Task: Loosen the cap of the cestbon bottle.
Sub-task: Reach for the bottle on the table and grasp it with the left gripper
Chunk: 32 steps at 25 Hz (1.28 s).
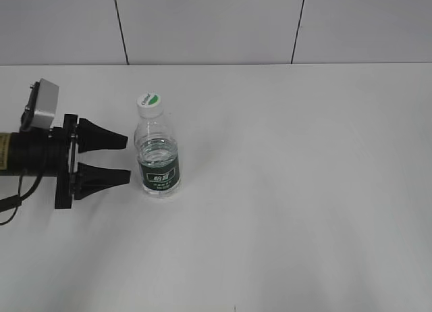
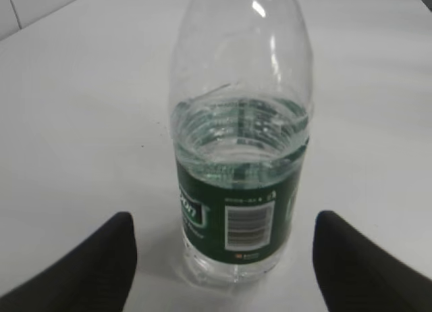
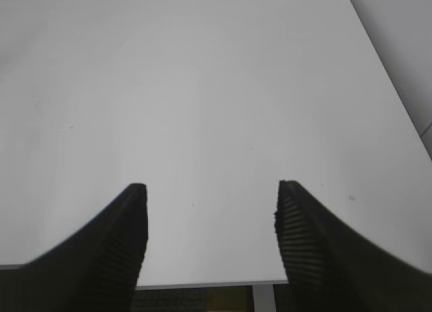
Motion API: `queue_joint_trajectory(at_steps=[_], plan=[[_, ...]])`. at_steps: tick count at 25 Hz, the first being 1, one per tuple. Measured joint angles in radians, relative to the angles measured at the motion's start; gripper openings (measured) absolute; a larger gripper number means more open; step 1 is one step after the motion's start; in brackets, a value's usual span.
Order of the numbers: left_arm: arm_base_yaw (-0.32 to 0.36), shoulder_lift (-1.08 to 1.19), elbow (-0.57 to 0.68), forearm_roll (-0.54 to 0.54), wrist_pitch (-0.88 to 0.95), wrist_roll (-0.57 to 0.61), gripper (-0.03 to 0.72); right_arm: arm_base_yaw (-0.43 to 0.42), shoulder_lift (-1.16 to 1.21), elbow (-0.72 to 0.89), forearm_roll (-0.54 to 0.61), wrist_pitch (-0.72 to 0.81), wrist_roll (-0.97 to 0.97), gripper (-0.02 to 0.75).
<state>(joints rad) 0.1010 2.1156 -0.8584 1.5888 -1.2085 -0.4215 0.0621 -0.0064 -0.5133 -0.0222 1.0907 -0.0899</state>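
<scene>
The cestbon bottle (image 1: 158, 157) stands upright on the white table, clear plastic, part full of water, with a dark green label band. Its white cap (image 1: 149, 103) with a green patch sits on top. My left gripper (image 1: 127, 159) is open just left of the bottle at label height, its black fingertips a short gap from it. In the left wrist view the bottle (image 2: 239, 143) fills the middle, ahead of the left gripper (image 2: 223, 221); the cap is cut off at the top. My right gripper (image 3: 209, 190) is open over bare table; it is outside the exterior view.
The white table (image 1: 304, 190) stretches wide to the right of the bottle and toward the front. A tiled wall (image 1: 216, 21) rises behind the far edge. The right wrist view shows the table's near edge (image 3: 202, 283) below the fingers.
</scene>
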Motion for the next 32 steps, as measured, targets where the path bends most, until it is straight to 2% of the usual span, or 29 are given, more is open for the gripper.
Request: queue_joint_trajectory(at_steps=[5, 13, 32], plan=[[0.000, 0.034, -0.025, 0.016, 0.001, -0.004, 0.498, 0.000, 0.000, 0.000, 0.000, 0.000, 0.000, 0.461], [0.000, 0.034, -0.041, 0.099, 0.000, -0.004, 0.498, 0.000, 0.000, 0.000, 0.000, 0.000, 0.000, 0.461], [-0.001, 0.034, -0.041, 0.086, 0.000, -0.004, 0.498, 0.000, 0.000, 0.000, 0.000, 0.000, 0.000, 0.461]])
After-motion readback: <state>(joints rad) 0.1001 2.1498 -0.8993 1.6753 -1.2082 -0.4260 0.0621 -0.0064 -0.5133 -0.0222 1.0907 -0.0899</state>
